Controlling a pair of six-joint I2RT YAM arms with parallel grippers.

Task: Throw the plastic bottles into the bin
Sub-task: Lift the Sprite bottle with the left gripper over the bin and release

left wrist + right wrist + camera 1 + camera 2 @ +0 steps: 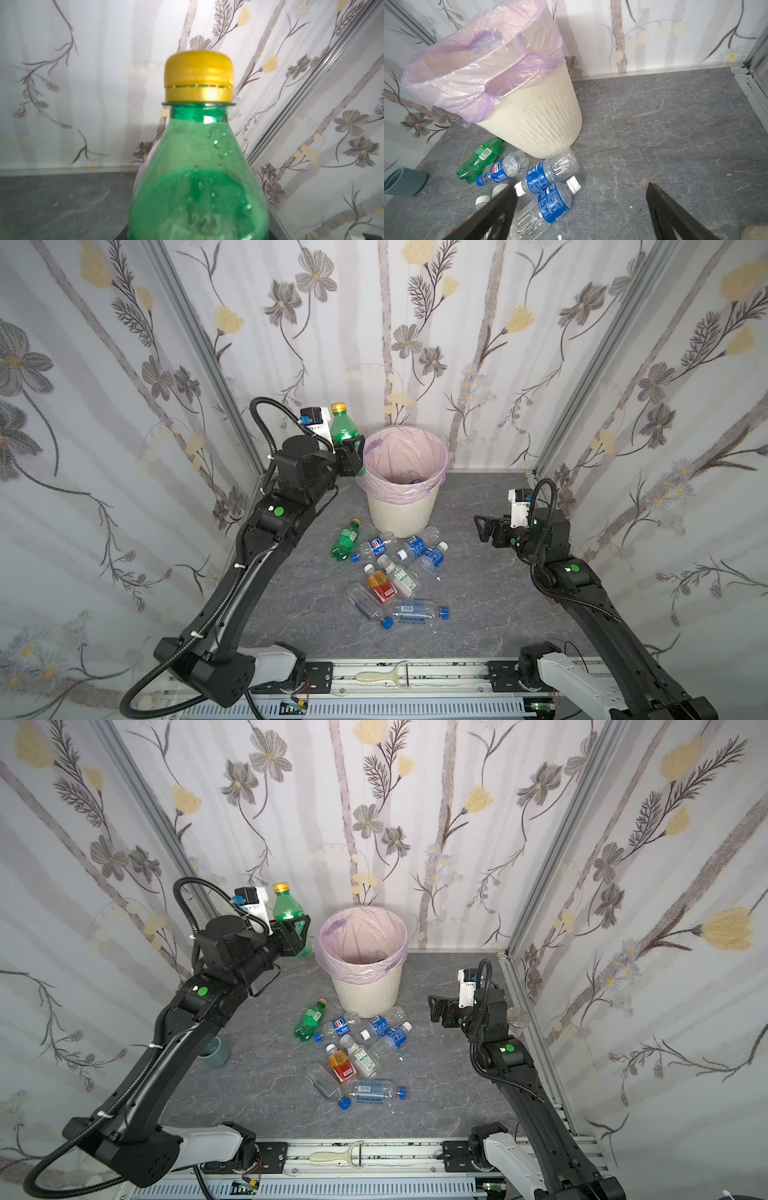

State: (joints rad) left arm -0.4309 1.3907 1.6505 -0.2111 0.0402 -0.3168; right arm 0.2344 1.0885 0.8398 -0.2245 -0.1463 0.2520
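- We hold a green bottle [344, 428] in the left end effector [350, 456], clamped low on its body, upright, yellow cap up, long axis vertical.
- The bin [402, 506] stands just beside it toward the right arm; the bottle's base looks level with the rim, though we can't be sure.
- The right end effector [484, 529] hangs wide and empty near the bottles [390, 572] lying on the counter [478, 593].

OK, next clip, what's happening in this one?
The left gripper holds a green bottle upright beside the bin, not yet over its opening. The right gripper hangs open and empty. About nine other bottles lie on the table in front of the bin.
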